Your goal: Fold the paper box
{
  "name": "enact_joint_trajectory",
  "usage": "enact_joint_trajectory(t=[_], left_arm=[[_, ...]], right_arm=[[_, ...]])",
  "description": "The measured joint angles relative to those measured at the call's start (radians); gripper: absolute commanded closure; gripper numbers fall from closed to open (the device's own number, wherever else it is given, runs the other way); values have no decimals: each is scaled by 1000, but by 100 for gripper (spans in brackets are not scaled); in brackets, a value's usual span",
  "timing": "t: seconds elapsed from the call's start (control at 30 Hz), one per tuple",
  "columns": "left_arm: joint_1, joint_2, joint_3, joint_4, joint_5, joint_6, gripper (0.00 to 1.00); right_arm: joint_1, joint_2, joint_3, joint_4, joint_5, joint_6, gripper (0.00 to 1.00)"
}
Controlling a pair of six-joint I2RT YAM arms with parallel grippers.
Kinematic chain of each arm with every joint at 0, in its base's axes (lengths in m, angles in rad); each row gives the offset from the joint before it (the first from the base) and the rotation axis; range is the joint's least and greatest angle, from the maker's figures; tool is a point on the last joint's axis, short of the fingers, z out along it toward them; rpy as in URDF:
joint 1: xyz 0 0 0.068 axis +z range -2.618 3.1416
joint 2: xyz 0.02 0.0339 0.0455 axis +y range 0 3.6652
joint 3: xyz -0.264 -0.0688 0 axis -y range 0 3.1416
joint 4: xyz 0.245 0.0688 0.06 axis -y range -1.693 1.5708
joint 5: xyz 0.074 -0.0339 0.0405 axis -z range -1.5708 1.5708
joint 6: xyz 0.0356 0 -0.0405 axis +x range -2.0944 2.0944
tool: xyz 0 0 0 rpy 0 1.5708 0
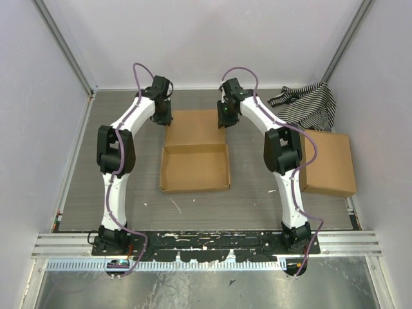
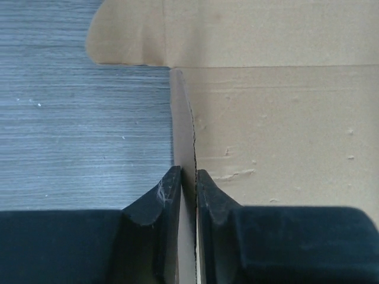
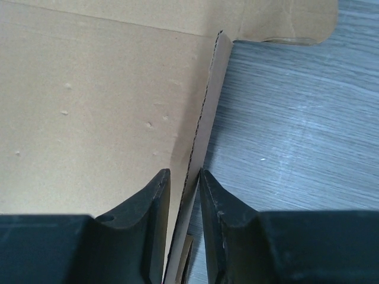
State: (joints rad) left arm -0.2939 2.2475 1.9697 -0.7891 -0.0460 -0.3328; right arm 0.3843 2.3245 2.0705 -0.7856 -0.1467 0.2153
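Looking down from the top camera, the paper box (image 1: pixel 194 168) lies in the middle of the grey table (image 1: pixel 244 201). Its shallow tray faces the arm bases and its lid panel lies flat beyond. The left gripper (image 1: pixel 162 119) sits at the lid's left edge and the right gripper (image 1: pixel 225 119) at its right edge. From this height their fingers are too small and too shadowed to read. A larger cardboard box (image 1: pixel 329 164) lies well apart at the right. Part of it is hidden by the right arm, and a striped cloth (image 1: pixel 308 103) is bunched behind it.

In the left wrist view, the paper box (image 2: pixel 266 130) fills the right side. Its raised side flap stands upright, and the left gripper (image 2: pixel 188 180) pinches that flap, a pad pressed to each face. The tray is out of frame.

In the right wrist view, the paper box (image 3: pixel 89 106) fills the left side. Its side flap leans between the narrowly parted fingers of the right gripper (image 3: pixel 185 177). The outer finger (image 3: pixel 216 204) lies against the flap. The fingers are not closed on it, so there is no firm grip.
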Motion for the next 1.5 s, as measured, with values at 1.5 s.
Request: enact_joint_trajectory(t=[1.5], left_arm=[[-7,-574,-1225,1808,1,166,100]], right_arm=[[-208,-287,-89,48,-335,-274,46]])
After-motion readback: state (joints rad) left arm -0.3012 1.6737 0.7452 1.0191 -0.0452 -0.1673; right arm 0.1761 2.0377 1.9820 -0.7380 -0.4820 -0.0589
